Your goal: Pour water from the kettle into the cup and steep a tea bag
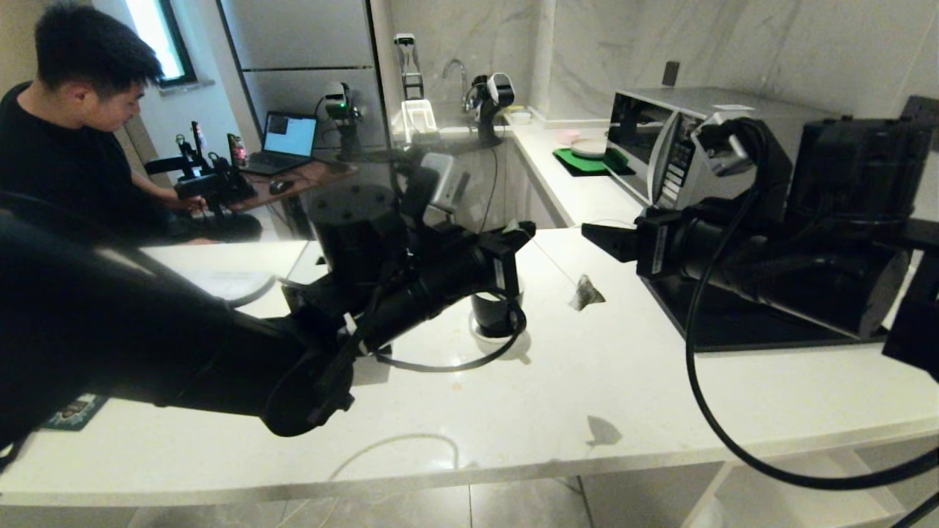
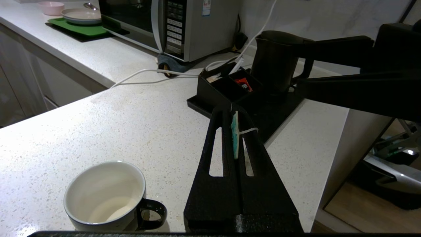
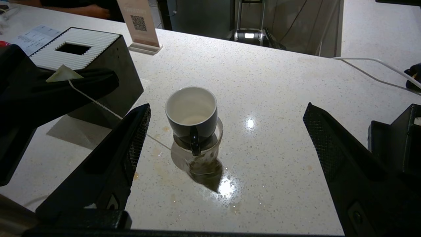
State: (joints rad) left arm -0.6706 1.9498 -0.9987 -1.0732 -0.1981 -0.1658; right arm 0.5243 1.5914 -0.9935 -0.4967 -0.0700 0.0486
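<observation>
My left gripper [image 1: 522,233] is shut on the teal paper tag [image 2: 235,133] of the tea bag's string. The tea bag [image 1: 587,292] is a pale pyramid that dangles from that string in the air, above the counter and to the right of the cup [image 1: 493,314]. The black cup [image 3: 192,112] stands upright on its white saucer [image 3: 217,131], with the hanging tea bag [image 3: 200,164] in front of it. My right gripper [image 1: 609,240] is open just above the bag, its fingers [image 3: 135,144] wide apart. The black kettle [image 2: 274,62] stands on a black tray [image 2: 204,107] behind.
A black tissue box [image 3: 82,65] and a QR sign [image 3: 139,23] sit beyond the cup. The microwave [image 1: 660,139] and white cables [image 2: 148,74] are on the back counter. A person [image 1: 66,139] sits far left. The counter's front edge [image 1: 469,469] is near.
</observation>
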